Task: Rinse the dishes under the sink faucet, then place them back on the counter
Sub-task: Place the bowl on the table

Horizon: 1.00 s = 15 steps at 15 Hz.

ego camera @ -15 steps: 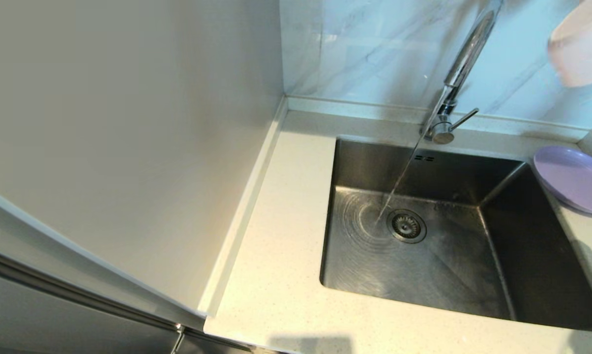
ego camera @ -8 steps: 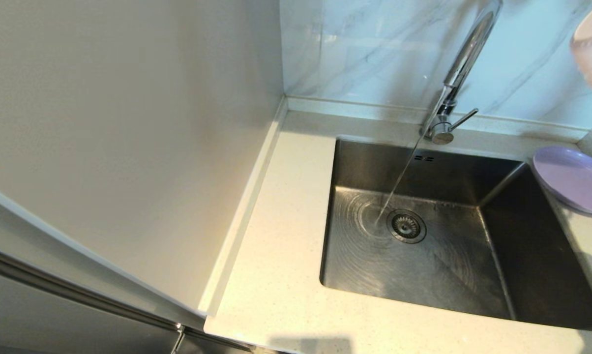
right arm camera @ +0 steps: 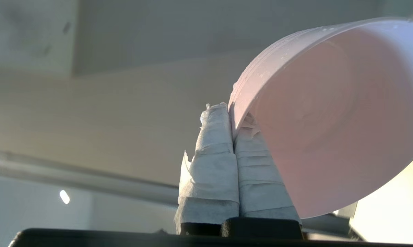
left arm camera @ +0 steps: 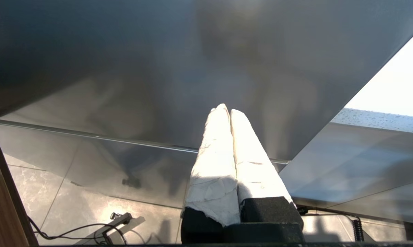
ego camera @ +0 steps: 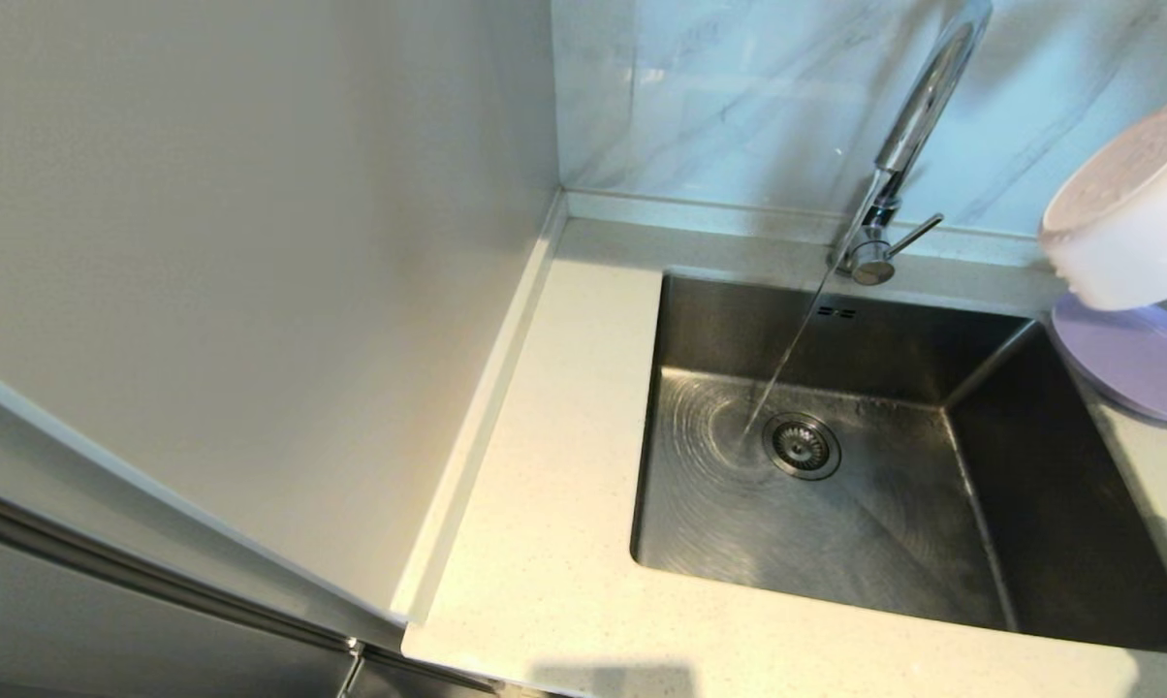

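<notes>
Bowl (ego camera: 1126, 208) now back in view at 3 o'clock, tilted over the plate (ego camera: 1141, 364) on the tabletop (ego camera: 554, 543), right hand (right arm camera: 232, 113) pinching its rim; tap (ego camera: 908, 136) running, so probably rinsed and being set down; left hand (left arm camera: 227, 111) closed, idle.

Marble-veined wall tiles (ego camera: 739, 97) behind; plain beige panel (ego camera: 254, 242) at left; black cable (left arm camera: 72, 231) on grey floor tiles (left arm camera: 38, 192).
</notes>
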{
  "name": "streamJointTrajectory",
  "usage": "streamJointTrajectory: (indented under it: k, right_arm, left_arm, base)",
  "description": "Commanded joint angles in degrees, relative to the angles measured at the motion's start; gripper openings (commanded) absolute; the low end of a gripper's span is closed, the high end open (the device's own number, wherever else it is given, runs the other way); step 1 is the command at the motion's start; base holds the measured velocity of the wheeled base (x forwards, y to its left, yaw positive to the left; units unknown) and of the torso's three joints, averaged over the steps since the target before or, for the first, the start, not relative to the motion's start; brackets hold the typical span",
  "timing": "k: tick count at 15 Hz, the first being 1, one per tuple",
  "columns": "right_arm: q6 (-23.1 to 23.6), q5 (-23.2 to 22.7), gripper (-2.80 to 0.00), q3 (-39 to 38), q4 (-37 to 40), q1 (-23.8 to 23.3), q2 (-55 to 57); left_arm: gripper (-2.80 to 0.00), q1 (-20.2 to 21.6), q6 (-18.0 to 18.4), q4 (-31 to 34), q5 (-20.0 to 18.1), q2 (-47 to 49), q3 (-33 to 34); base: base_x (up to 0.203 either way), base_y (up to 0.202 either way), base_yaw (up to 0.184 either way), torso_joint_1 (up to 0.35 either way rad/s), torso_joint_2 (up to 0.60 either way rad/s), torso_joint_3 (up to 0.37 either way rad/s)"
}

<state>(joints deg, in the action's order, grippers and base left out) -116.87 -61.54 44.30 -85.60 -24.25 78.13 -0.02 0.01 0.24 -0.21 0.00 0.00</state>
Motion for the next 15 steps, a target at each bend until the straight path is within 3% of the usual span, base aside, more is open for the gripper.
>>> streamJointTrajectory:
  k: [1, 3, 5, 6, 9, 12, 13, 15]
  right_arm:
    - [-0.89, -0.30, -2.80, 10.32, -0.49, -0.24, -4.17]
    - [-0.98, -0.28, -2.80, 19.78, -0.39, -1.04, -5.87]
    - [-0.98, -0.68, -2.80, 23.69, 2.78, -2.01, -6.38]
    - [-0.98, -0.94, -2.80, 22.21, 7.71, -2.14, -6.45]
    - [0.11, -1.07, -2.80, 17.34, 31.87, -2.17, -6.09]
    - [5.90, -1.41, -2.80, 16.04, 53.19, -0.57, -4.39]
    - [7.29, -1.65, -2.80, 17.67, 55.45, -0.08, -4.28]
    - [7.81, -1.67, -2.80, 21.75, 51.12, 0.02, -5.55]
  left_arm:
    - [-2.80, 0.02, -0.01, 0.02, 0.03, 0.00, 0.00]
    - [-2.80, 0.02, -0.01, 0.02, 0.03, 0.00, 0.00]
    - [-2.80, 0.02, -0.01, 0.02, -0.06, 0.00, 0.00]
    - [-2.80, 0.02, -0.01, 0.02, 0.00, 0.00, 0.00]
    - [-2.80, 0.02, -0.01, 0.02, -0.04, 0.00, 0.00]
    - [-2.80, 0.02, -0.01, 0.02, 0.03, 0.00, 0.00]
    - [-2.80, 0.02, -0.01, 0.02, -0.05, 0.00, 0.00]
    - [-2.80, 0.02, -0.01, 0.02, 0.03, 0.00, 0.00]
  base:
    - [0.000, 0.000, 0.000, 0.000, 0.00, 0.000]
    - [0.000, 0.000, 0.000, 0.000, 0.00, 0.000]
    - [0.000, 0.000, 0.000, 0.000, 0.00, 0.000]
    - [0.000, 0.000, 0.000, 0.000, 0.00, 0.000]
    - [0.000, 0.000, 0.000, 0.000, 0.00, 0.000]
    - [0.000, 0.000, 0.000, 0.000, 0.00, 0.000]
    - [0.000, 0.000, 0.000, 0.000, 0.00, 0.000]
    - [0.000, 0.000, 0.000, 0.000, 0.00, 0.000]
